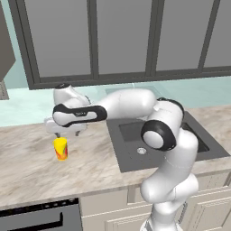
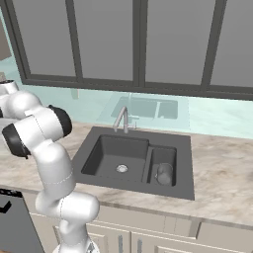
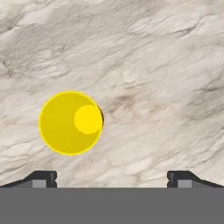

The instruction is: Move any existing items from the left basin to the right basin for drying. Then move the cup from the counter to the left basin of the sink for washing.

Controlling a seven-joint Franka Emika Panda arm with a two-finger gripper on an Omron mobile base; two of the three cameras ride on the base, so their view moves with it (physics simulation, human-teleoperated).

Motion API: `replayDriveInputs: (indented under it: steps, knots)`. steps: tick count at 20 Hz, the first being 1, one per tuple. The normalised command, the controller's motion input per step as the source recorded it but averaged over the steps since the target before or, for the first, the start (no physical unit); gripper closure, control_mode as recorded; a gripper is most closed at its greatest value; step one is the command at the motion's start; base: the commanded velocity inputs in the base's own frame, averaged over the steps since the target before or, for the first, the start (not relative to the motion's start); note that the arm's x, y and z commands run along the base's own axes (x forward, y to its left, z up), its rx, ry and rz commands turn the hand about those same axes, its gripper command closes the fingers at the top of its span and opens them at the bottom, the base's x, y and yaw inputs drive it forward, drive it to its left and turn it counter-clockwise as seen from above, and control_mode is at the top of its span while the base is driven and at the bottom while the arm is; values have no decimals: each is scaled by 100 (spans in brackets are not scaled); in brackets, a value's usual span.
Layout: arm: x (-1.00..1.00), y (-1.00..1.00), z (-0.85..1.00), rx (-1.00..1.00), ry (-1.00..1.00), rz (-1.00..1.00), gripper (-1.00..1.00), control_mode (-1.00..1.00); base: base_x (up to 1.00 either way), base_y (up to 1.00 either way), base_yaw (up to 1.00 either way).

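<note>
A: One item sits in the right basin: the small dark grey cylinder, near its front wall. The left basin holds nothing but its silver drain. I judge the first half of the task done.

B: Agreed. Step in hand is the cup. Position?

A: Upright on the counter, well left of the sink. The gripper hangs just above it, pointing down.

B: Jaw state?

A: Spread wide, nothing between them. In the hand view both fingertips show far apart at the bottom edge.

B: Alignment?

A: Off. In the hand view the cup's rim lies toward the left fingertip rather than midway between the two. Descending now risks one finger landing on the rim and tipping it.

B: Note then: shift the hand until the cup sits centred between the fingers, descend straight, close on the wall below the rim.

A: Also lift clear before swinging over the sink edge; the cup looks light and likely to topple.
</note>
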Motion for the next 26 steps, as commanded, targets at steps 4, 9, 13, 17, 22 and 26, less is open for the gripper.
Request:
replayDriveInputs:
  steps: [4, 9, 13, 17, 22, 26]
  knots:
    - [14, 10, -12, 0, 0, 0, -100, -100, 0, 0, 0]
    - [17, 7, -11, 0, 0, 0, -100, -100, 0, 0, 0]
    - [17, 7, -12, -1, 0, 0, -100, -100, 0, 0, 0]
    - [15, 8, -10, -1, 0, 0, -100, -100, 0, 0, 0]
    - [13, 9, -9, -1, 0, 0, -100, -100, 0, 0, 0]
    - [9, 7, -7, -1, 0, 0, -100, -100, 0, 0, 0]
